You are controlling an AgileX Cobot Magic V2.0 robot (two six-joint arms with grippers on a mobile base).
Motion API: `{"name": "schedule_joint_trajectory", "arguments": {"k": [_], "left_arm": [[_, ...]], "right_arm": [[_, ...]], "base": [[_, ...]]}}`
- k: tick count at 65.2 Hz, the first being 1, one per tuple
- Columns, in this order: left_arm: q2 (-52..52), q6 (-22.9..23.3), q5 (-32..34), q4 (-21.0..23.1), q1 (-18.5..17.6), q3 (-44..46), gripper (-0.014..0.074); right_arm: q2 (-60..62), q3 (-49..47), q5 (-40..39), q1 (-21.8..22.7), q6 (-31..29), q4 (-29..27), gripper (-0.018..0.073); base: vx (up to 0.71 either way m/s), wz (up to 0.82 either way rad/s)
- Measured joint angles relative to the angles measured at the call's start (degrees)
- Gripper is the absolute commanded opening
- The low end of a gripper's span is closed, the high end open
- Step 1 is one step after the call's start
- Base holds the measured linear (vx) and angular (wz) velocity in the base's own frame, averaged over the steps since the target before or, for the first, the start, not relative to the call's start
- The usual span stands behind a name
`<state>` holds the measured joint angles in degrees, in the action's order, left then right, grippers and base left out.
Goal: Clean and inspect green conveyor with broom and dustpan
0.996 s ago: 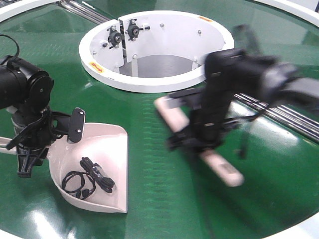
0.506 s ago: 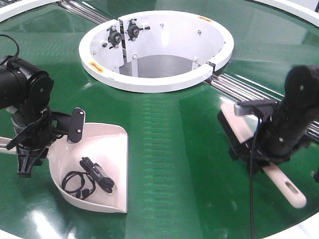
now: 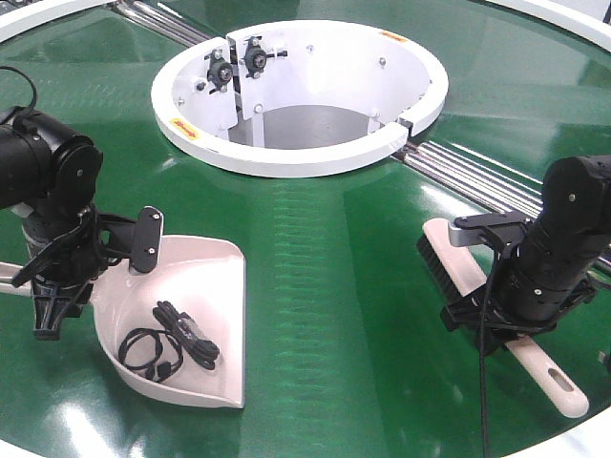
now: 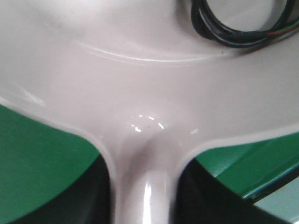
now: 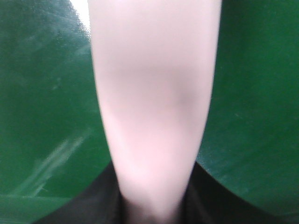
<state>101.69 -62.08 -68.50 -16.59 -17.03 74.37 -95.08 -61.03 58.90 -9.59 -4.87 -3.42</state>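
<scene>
Broom (image 3: 458, 250) seems light, stiff, slick; we judge mid-handle best, where our right fingers (image 5: 210, 205) clench it, head beyond them; left fingers (image 4: 88, 205) clench the dustpan (image 3: 205, 286).

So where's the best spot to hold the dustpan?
Grip the dustpan by its straight handle, coming from behind the scoop, as the left gripper does. The handle is narrow enough to fit between the jaws, while the scoop is wide with raised curved sides.
</scene>
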Motion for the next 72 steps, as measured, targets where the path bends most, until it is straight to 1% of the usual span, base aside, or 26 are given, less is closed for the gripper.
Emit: {"name": "schedule_joint_trajectory", "arguments": {"k": [53, 62, 72], "left_arm": [[0.0, -0.36, 1.52, 0.49, 0.0, 0.0, -0.0002], [0.0, 0.24, 1.09, 2.4, 0.0, 0.0, 0.0036], [0.0, 0.61, 1.04, 4.08, 0.0, 0.0, 0.0142]], "right_arm": [[0.0, 0.0, -0.02, 0.0, 0.2, 0.15, 0.0008], [0.0, 0.0, 0.4, 0.0, 0.32, 0.15, 0.0013], [0.0, 0.0, 0.47, 0.0, 0.34, 0.15, 0.0016]], "base": [[0.0, 0.0], [0.0, 0.0], [0.0, 0.0]]}}
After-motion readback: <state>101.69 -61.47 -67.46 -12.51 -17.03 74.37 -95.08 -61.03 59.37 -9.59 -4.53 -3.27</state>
